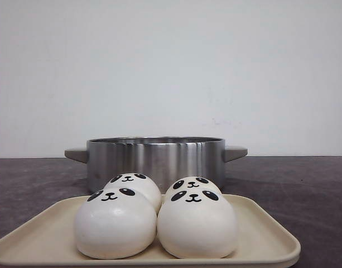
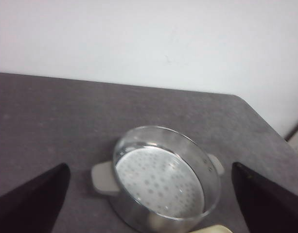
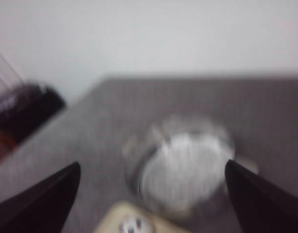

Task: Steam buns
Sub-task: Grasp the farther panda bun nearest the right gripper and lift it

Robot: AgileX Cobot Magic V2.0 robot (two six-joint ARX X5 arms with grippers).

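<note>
Several white panda-faced buns sit together on a cream tray [image 1: 260, 234] at the front: front left bun [image 1: 115, 223], front right bun [image 1: 196, 224], back left bun [image 1: 134, 184], back right bun [image 1: 192, 184]. Behind the tray stands a steel steamer pot [image 1: 155, 159] with grey handles; the left wrist view shows its perforated, empty inside [image 2: 161, 184]. My left gripper [image 2: 149, 191] is open, high above the pot. My right gripper [image 3: 151, 191] is open, above the pot [image 3: 183, 170] and the tray's corner [image 3: 134, 221], where one bun face [image 3: 130, 224] shows, blurred. No gripper shows in the front view.
The table is dark grey [image 1: 304, 190], with a white wall behind it. Its far right corner is rounded in the left wrist view [image 2: 246, 104]. A dark red and black object [image 3: 20, 116] stands off the table's edge in the right wrist view.
</note>
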